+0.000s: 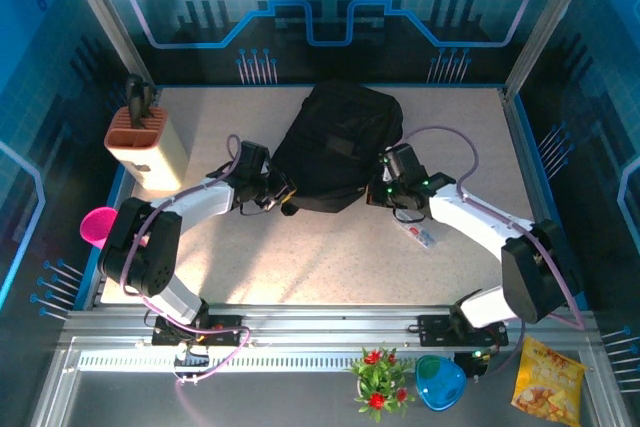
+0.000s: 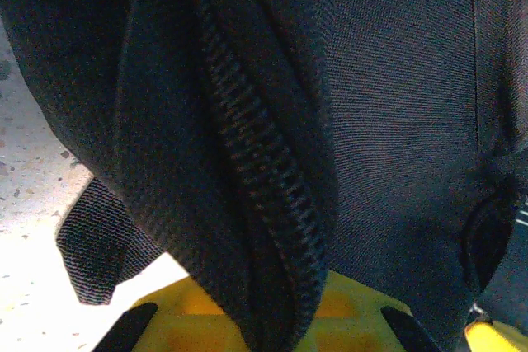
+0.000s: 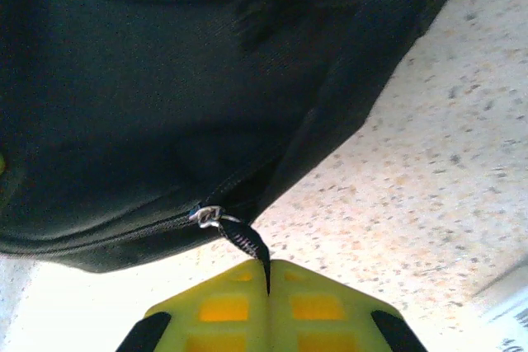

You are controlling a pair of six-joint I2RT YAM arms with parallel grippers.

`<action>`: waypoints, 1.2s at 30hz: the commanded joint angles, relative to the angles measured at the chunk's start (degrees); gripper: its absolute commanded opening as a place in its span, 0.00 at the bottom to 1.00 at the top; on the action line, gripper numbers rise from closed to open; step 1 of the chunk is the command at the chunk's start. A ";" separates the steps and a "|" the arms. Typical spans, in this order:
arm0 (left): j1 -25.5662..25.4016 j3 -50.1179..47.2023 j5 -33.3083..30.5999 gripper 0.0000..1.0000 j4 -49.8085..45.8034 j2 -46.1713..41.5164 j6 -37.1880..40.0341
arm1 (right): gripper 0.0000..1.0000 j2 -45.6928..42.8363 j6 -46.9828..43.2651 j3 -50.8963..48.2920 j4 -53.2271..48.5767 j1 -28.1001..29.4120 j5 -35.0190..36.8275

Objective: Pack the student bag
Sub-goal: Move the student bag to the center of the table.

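Note:
The student bag (image 1: 335, 147), black and soft, lies in the middle of the table between both arms. At its lower left edge my left gripper (image 1: 283, 195) is shut on the bag; in the left wrist view its yellow jaws (image 2: 268, 319) pinch a fold of bag fabric (image 2: 371, 121) carrying a zipper track (image 2: 264, 187). A strap end (image 2: 95, 245) hangs to the left. My right gripper (image 1: 378, 190) is at the bag's lower right edge. In the right wrist view it (image 3: 268, 282) is shut on the black zipper pull tab (image 3: 243, 241), which is attached to a silver slider (image 3: 206, 217) on the bag (image 3: 165, 105).
A beige holder with an orange top (image 1: 145, 142) stands at the left, a pink cup (image 1: 98, 226) at the table's left edge. A small white packet (image 1: 422, 236) lies by the right arm. On the near ledge are a potted plant (image 1: 378, 379), a blue bowl (image 1: 438, 383) and a yellow snack bag (image 1: 547, 379).

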 commanded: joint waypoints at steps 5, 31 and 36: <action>0.11 -1.32 -0.95 0.07 -6.18 -0.69 3.86 | 0.00 5.44 -3.60 9.44 -9.36 -3.06 8.40; -7.26 -11.89 -4.10 0.36 -26.69 -26.44 3.84 | 0.24 -4.26 -3.01 3.04 -6.95 0.29 7.26; -7.18 0.07 -13.18 0.61 -35.13 -27.41 11.55 | 0.59 -6.87 -6.20 6.60 -6.29 -0.92 8.13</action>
